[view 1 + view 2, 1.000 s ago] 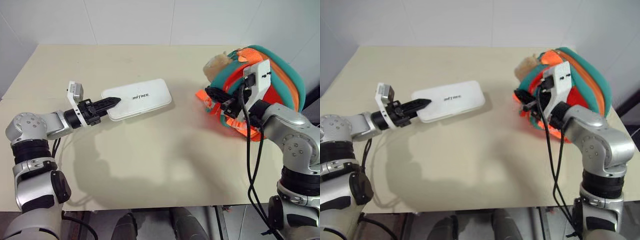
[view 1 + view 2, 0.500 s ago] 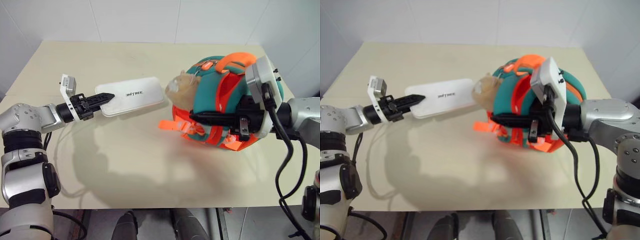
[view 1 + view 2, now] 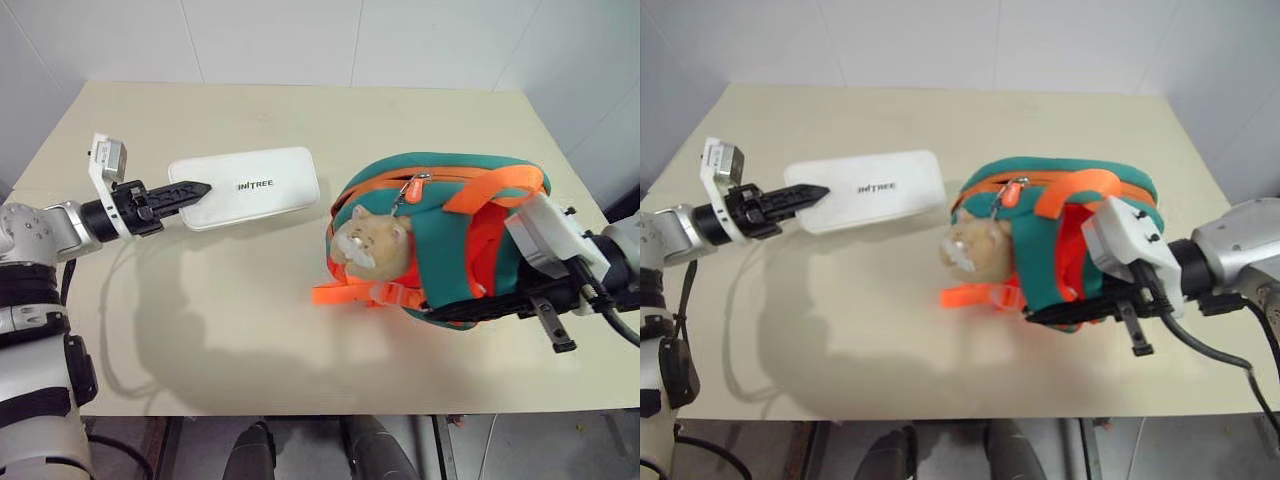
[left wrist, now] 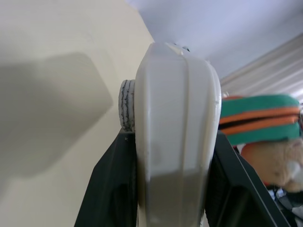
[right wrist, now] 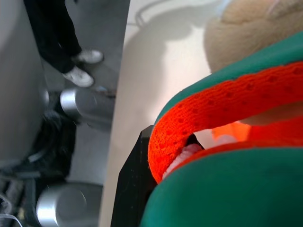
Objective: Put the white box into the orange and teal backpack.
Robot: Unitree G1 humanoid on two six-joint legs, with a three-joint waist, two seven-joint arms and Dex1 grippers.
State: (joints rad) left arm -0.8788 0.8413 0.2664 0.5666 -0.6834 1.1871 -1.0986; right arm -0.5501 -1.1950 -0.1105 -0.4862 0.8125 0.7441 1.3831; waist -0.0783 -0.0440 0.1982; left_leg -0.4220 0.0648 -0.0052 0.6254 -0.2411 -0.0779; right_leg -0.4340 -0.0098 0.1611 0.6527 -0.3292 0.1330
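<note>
From the left eye view, the left fingers (image 3: 178, 191) were closed on one short end of the white box (image 3: 248, 186). The box stuck out level above the counter (image 3: 250, 330), with its shadow under it, so I think it was lifted and ready to go into the bag. The orange and teal backpack (image 3: 455, 215) lay on its side near the box but not touching it. Its zipper edge faced up and toward the box. I counted one box, one backpack and one tan plush cat (image 3: 368, 245) hanging on the front.

From the right eye view, the right fingers (image 3: 1070, 312) were shut tight under the backpack's near edge, pinching its cloth or strap. That grip looked like it was there to keep the bag steady and turned toward the box. One orange strap (image 3: 980, 295) stuck out flat on the counter next to the cat.

In the left wrist view, the white box (image 4: 177, 137) stood edge-on between two black fingers (image 4: 111, 189), one on each side, pressing it. A bit of the backpack (image 4: 260, 118) and the cat showed past it.

In the right wrist view, an orange strap (image 5: 222, 118) looped over one black finger (image 5: 130, 189), with teal cloth close around it. A person's shoes (image 5: 78, 75) stood on the floor by the counter; I could see two.
</note>
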